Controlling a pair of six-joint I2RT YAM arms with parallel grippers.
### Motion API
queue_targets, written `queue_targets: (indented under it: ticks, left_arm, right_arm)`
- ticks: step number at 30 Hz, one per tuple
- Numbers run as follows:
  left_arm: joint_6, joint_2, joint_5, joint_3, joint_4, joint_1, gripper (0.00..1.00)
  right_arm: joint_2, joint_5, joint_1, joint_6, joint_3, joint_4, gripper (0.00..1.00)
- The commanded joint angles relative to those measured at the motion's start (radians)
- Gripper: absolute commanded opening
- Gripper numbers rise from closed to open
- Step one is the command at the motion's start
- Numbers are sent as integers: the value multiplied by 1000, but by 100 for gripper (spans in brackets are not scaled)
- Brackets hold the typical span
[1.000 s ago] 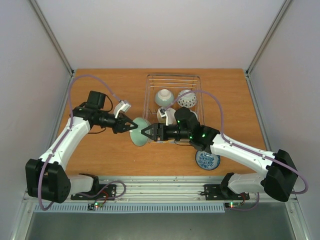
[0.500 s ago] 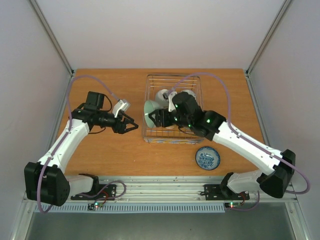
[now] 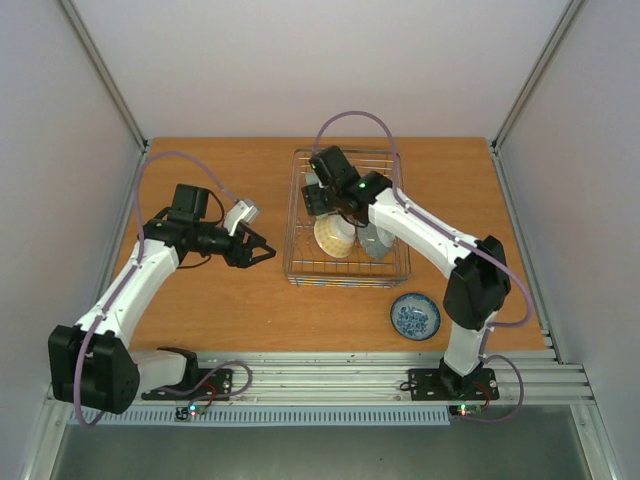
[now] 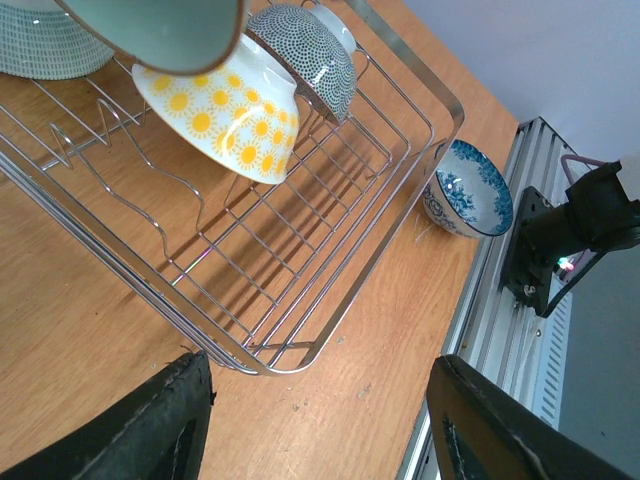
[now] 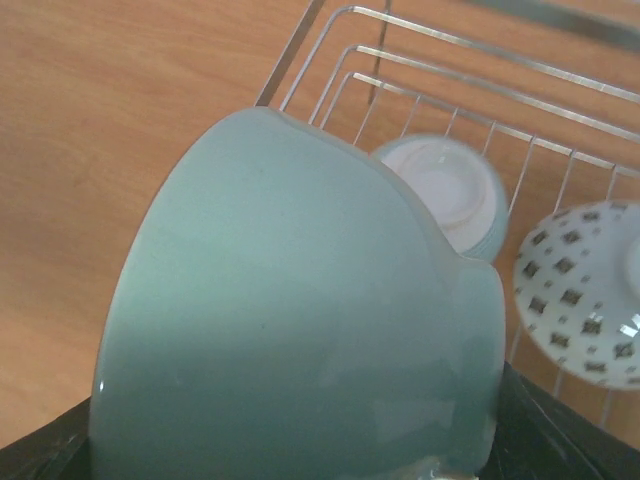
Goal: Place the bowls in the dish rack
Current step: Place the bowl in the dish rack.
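The right tool (image 3: pixel 318 200) is clamped on the pale green bowl (image 5: pixel 300 320), which is held tilted above the far left part of the dish rack (image 3: pixel 345 283). Whether the bowl touches the wire cannot be told. In the right wrist view most of the frame is filled by this bowl. Behind it two bowls are seen in the rack: a pale ribbed bowl (image 5: pixel 440 190), foot up, and a white bowl with dark diamond marks (image 5: pixel 585 300). In the top view the right arm (image 3: pixel 420 235) is stretched across the rack, so much of its contents is hidden. A cream bowl with yellow sunflowers (image 4: pixel 220 115) is propped on the tines, with a dark, finely dotted bowl (image 4: pixel 310 50) just to its right. The left tool (image 3: pixel 262 250) is held with its jaws apart over the desk (image 3: pixel 210 300), left of the rack and not touching it. A blue-patterned bowl (image 3: pixel 414 315) is set upright on the desk near the rack's near right corner.
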Motion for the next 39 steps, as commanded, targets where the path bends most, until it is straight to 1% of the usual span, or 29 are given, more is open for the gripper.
queue_targets:
  ticks: [1,4,11,23,31,39]
  left_arm:
    - [9,-26,-7,-16,29,-1,59]
    - [13,-30,-11,-17,28,-1,59]
    - [15,-27,-20,-22,28,0,58]
    - [20,-30,-33,-27,31,-1,57]
    - [24,-28,-31,-28,31,-1,57]
    - [28,-32,-33,-27,28,-1,57]
  right_arm:
    - [33,71,-17,-125,165,1,1]
    - [92,85,-30,-163,234,-33,1]
    - [229,66,-50,-212,348,-89,1]
    - [385,69,-55,-273,504,-177,1]
    - [453,95,-56,-298,555,-245,1]
    - [500,185,-55,-338,593,-274,1]
